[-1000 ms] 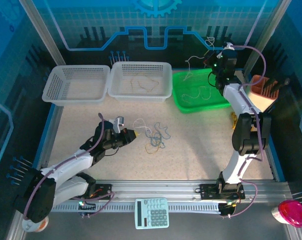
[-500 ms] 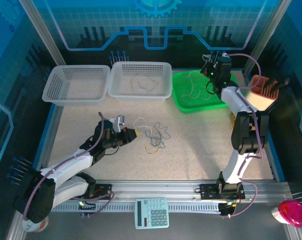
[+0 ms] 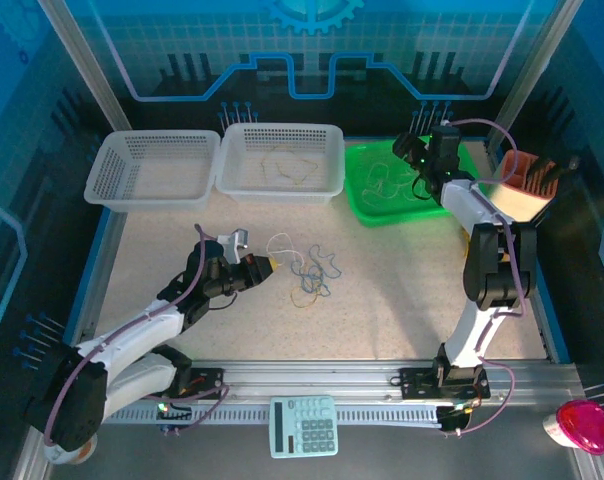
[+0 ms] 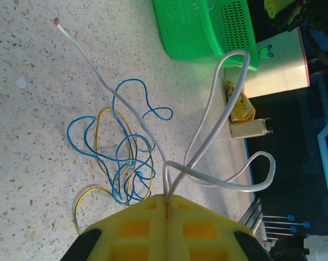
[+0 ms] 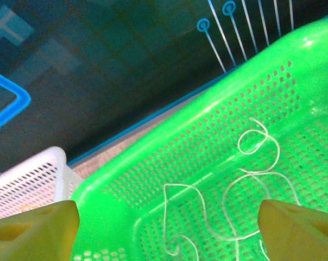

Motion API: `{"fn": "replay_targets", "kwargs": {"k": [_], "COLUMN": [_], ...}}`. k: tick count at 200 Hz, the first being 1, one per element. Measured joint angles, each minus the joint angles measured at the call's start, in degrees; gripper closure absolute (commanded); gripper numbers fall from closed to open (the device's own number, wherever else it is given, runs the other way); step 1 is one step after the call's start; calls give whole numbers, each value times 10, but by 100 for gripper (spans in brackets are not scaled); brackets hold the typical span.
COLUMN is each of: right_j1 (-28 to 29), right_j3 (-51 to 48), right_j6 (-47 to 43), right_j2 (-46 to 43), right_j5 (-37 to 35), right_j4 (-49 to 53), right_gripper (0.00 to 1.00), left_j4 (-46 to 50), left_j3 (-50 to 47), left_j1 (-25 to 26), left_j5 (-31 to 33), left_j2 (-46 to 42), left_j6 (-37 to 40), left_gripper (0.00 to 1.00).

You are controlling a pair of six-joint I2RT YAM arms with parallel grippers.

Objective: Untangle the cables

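while its yellow fingers [image 4: 137, 228] press together on a white cable [image 4: 234, 52], the left gripper [image 3: 269, 266] lies low over the speckled table [image 3: 402, 290], the cord rising from the pinch in tall loops with one loose end trailing away across the surface. just beyond the fingertips, a tangle of blue and yellow cables [image 3: 315, 281] lies near the middle of the table, its strands crossing one another and the white cable passing across them. at the far right, the right gripper [image 3: 414, 165] hangs over the green basket [image 5: 218, 125] with its jaws spread wide and nothing between them; thin white cables [image 5: 251, 179] curl on the basket's perforated floor below. yellowish cables [image 3: 282, 165] lie in the middle white basket [image 3: 282, 128], which stands just beside a second white basket [image 3: 152, 196] on its left. a pale blue calculator [image 3: 304, 425] sits at the near edge of the rig.
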State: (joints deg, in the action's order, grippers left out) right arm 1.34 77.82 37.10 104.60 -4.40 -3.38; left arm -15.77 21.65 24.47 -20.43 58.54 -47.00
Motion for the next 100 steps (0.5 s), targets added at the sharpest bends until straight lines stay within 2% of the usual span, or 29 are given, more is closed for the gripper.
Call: {"fn": "replay_targets", "kwargs": {"k": [57, 100], "right_j1": [13, 77], "right_j3": [-23, -42], "right_j6": [1, 1], "right_j2": [-63, -127], "right_j5": [10, 74], "right_j4": [-1, -1], "right_gripper": [18, 20], "left_j4": [0, -7], "left_j3": [5, 20], "left_j1": [0, 0], "left_j5": [0, -3], "left_j2": [0, 7], "left_j6": [0, -1], "left_gripper": [100, 100]}}
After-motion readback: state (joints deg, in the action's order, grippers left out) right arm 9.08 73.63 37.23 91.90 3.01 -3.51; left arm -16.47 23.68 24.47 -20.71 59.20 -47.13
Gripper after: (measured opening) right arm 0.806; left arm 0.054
